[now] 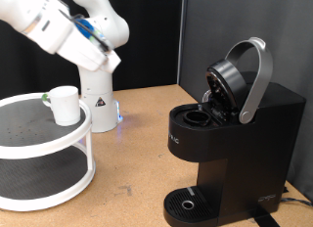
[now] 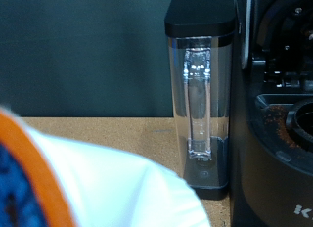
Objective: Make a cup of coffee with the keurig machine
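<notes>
Blurred orange-and-white pod edge (image 2: 59,178) fills the wrist view's foreground, beside the keurig machine (image 1: 235,139), lid raised. Gripper visible; finger state cannot be told. White cup (image 1: 65,105) sits on the tiered stand (image 1: 39,178), well apart from the machine.

White cup (image 1: 65,104) on shelf (image 1: 29,139); keurig machine (image 1: 230,139) lid open.

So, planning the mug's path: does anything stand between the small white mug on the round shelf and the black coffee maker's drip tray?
Nothing visible: only bare wooden table between the small white mug and the black coffee maker's drip tray. Gripper hangs above the mug.
</notes>
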You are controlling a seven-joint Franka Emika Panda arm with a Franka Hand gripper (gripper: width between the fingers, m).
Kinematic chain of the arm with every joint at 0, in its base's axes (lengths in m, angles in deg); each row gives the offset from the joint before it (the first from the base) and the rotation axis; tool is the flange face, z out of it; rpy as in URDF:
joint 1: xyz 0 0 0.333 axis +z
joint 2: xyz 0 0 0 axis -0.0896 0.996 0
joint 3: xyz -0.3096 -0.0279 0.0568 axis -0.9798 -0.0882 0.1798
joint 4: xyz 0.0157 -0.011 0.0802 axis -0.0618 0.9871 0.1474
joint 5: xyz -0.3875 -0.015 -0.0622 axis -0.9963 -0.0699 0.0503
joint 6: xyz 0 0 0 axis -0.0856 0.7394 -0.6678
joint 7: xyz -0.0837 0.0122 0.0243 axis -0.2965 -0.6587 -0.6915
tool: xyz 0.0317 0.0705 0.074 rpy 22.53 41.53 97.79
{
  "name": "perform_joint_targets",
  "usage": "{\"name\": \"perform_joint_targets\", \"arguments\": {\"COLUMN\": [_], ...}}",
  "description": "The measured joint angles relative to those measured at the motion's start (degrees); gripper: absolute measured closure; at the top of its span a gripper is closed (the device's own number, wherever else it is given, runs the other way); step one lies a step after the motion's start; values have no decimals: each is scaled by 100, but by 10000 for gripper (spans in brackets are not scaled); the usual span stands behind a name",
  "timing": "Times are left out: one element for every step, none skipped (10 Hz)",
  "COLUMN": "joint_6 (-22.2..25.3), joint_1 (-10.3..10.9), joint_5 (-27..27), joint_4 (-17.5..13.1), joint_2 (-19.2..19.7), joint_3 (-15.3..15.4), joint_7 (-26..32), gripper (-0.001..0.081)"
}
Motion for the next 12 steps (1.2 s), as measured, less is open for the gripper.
{"name": "perform_joint_targets", "arguments": {"joint_6": [-241, -438, -388, -265, -199, -119, 10, 52, 99, 99, 64, 17], "joint_1": [58, 77, 76, 75, 84, 110, 155, 210, 262, 320, 367, 408], "joint_5": [14, 14, 14, 110, 341, 535, 588, 591, 590, 593, 630, 714], "joint_4": [-19, -19, -16, -25, -62, -150, -315, -482, -639, -783, -898, -993], "joint_2": [85, 120, 121, 121, 123, 141, 207, 315, 435, 564, 679, 786], "joint_3": [132, 226, 213, 199, 202, 225, 278, 360, 456, 551, 649, 742], "joint_7": [-62, -153, -146, -138, -146, -230, -379, -508, -629, -713, -781, -830], "gripper": [690, 690, 690, 690, 690, 690, 690, 690, 690, 690, 690, 690]}}
